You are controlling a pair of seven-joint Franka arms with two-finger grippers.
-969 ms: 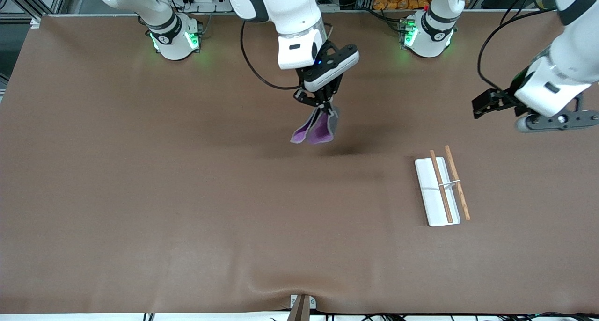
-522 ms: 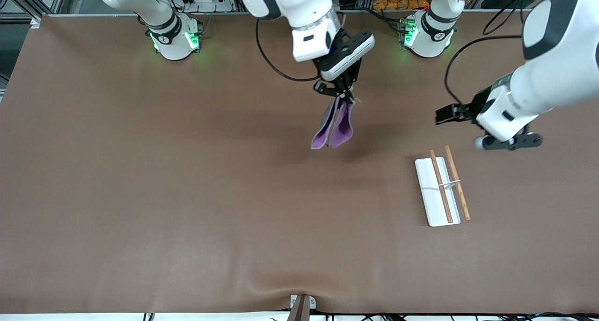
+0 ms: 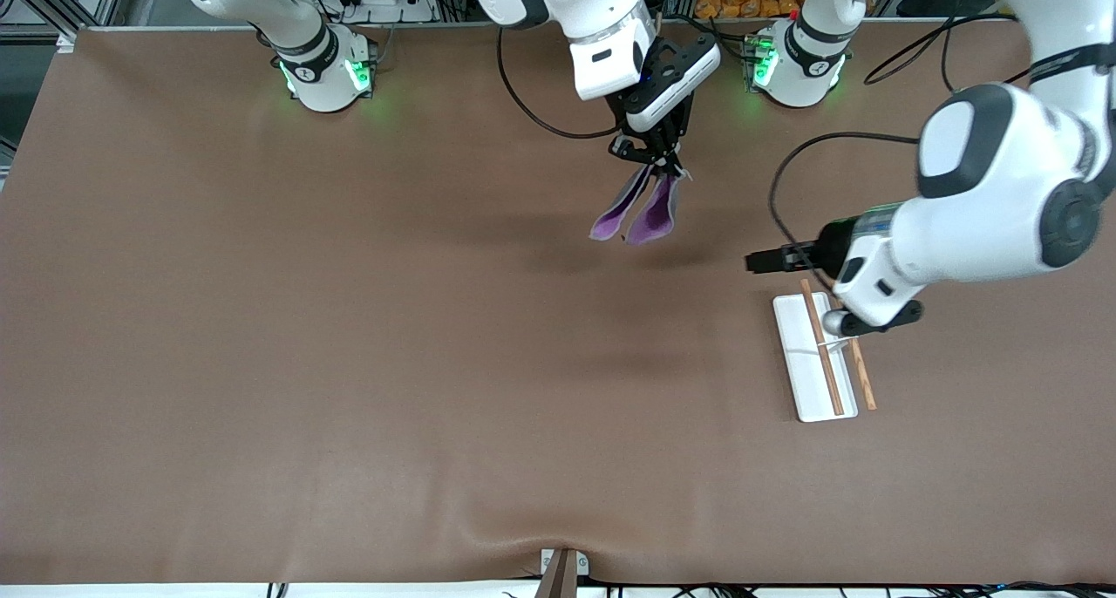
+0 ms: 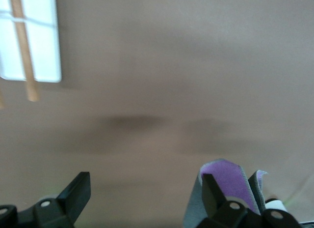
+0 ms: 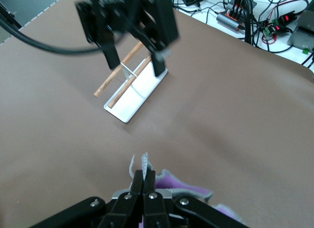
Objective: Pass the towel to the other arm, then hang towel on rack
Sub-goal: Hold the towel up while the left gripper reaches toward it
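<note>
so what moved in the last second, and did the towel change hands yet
Not yet. The right gripper, shut on the towel, carried it toward the left arm's end. The left gripper, open, swung in over the rack toward the towel. The rack stayed put.

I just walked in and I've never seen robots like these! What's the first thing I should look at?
Look at the purple and grey towel dangling in the air over the middle of the table, pinched at its top by the right pincer. The left pincer hangs open beside it, pointing toward it. Under the left arm, a white rack with two wooden rods sits on the brown table.
</note>
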